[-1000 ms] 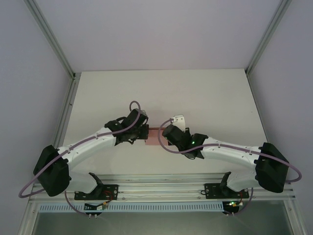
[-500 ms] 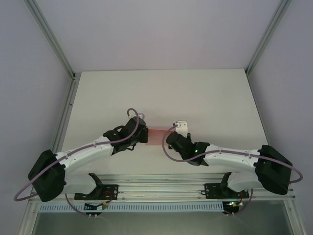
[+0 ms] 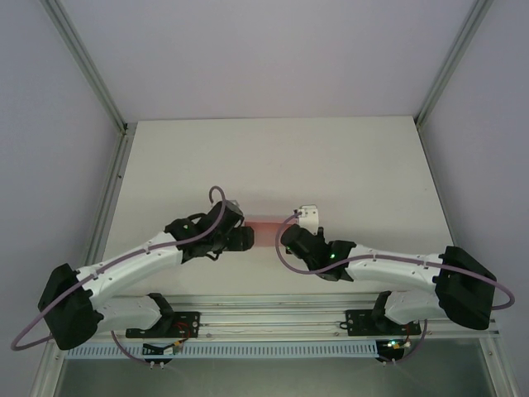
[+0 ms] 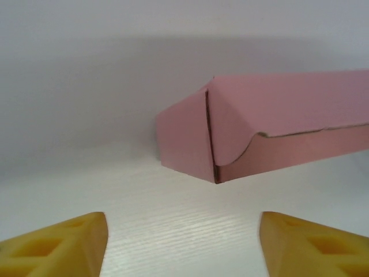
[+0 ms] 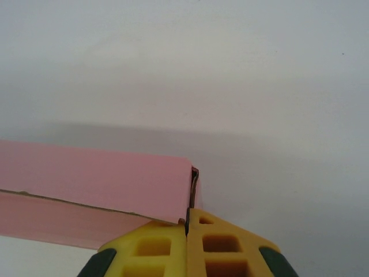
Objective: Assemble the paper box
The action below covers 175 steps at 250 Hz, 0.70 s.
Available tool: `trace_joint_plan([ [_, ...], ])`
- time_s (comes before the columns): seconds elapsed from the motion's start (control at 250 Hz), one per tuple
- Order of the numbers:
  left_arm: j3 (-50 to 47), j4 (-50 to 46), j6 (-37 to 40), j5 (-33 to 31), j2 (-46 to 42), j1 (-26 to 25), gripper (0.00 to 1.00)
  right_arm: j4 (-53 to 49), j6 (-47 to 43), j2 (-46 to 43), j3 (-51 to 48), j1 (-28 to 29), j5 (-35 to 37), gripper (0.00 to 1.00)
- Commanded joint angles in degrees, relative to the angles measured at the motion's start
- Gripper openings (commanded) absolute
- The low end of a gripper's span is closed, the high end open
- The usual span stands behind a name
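Paper box [image 4: 277, 115] | pinched in right fingers [image 5: 155, 249] | beyond spread left fingers [image 4: 57, 247]

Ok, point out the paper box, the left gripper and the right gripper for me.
paper box [image 4: 288, 104], left wrist view, on its top panel.
left gripper [image 4: 183, 245], left wrist view, midway between its spread yellow fingertips.
right gripper [image 5: 187, 228], right wrist view, seam between its closed fingertips.

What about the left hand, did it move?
Yes. The left hand slid back toward the near rail, off the paper box.
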Motion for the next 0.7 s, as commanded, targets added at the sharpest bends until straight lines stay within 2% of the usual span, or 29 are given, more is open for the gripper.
trace_joint_plan([
  [0.0,3.44,-4.17,-3.23,-1.02,-1.38,0.29,0.87,-9.31,1.12,2.71,-1.15,0.85,-5.25,0.00],
  [0.044,4.07,-3.25,-5.16,-0.44,-1.14,1.32,1.00,-8.91,0.67,2.98,-1.13,0.84,-5.41,0.00],
  [0.212,2.81,6.18,-11.01,9.17,1.95,9.16,1.00,-8.71,-0.44,3.38,-0.25,0.85,-5.42,0.00],
  [0.331,0.28,12.84,-13.03,14.51,4.80,12.02,0.99,-8.98,-0.57,3.80,0.19,0.85,-5.23,0.00],
  [0.555,-4.24,20.28,-14.93,18.47,5.84,13.38,0.78,-10.62,0.87,4.59,0.98,0.85,-4.94,0.00],
  [0.631,-6.83,22.55,-15.72,18.91,4.74,13.38,0.65,-10.99,1.52,4.73,1.31,0.85,-5.04,0.00],
  [0.695,-9.55,24.75,-16.60,18.56,3.70,13.38,0.58,-11.09,1.89,4.89,1.48,0.85,-5.31,0.00],
])
